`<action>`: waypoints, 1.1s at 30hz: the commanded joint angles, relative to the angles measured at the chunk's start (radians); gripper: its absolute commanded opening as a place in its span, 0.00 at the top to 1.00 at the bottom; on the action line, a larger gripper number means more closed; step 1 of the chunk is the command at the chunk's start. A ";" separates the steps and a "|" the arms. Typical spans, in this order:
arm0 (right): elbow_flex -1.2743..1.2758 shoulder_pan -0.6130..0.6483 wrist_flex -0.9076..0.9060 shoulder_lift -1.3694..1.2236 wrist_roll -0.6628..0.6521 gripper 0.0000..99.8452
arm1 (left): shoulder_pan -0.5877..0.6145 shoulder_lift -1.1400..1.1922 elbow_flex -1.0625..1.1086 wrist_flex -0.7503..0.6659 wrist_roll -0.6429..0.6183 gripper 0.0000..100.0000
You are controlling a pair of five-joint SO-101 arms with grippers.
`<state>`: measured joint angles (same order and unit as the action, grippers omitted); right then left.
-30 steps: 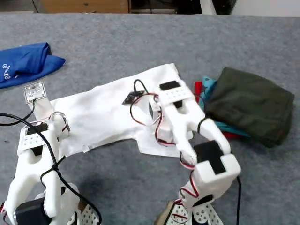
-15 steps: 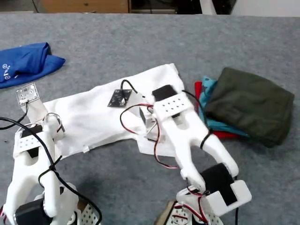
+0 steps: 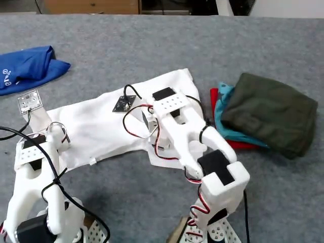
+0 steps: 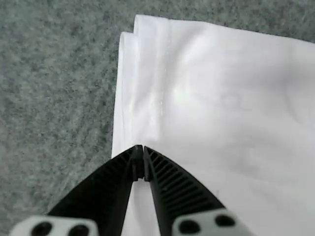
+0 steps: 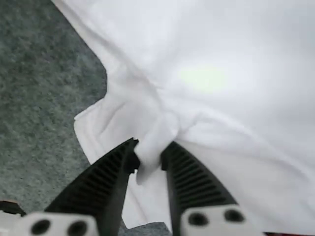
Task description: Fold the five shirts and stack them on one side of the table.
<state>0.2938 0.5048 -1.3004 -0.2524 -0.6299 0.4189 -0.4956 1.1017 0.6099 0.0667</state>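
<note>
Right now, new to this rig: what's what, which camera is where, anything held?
Two small white robot arms sit side by side at a grey table. One picture looks down from a fixed overhead camera; the other two come from cameras on each arm's wrist. A white shirt lies spread out, a blue shirt sits crumpled at a far corner, and a dark green folded shirt tops a stack. The left end effector is closed on the white shirt's edge; the right end effector pinches a fold of it.
</note>
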 commanded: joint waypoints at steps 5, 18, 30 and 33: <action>-0.048 0.018 -0.015 0.008 0.043 1.00 | 0.002 -0.019 -0.002 -0.015 -0.005 0.98; 0.122 0.117 -0.077 0.205 0.041 1.00 | 0.009 -0.025 -0.002 -0.009 -0.005 0.98; 0.182 0.104 -0.011 0.208 0.040 0.81 | 0.012 -0.027 -0.051 0.037 -0.002 0.98; 0.140 0.108 -0.089 0.232 0.037 0.67 | 0.012 -0.027 -0.138 0.130 -0.002 0.98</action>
<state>0.4856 0.6107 -1.3326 -0.1005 -0.5992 0.4189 -0.4956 1.0648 0.6743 0.0667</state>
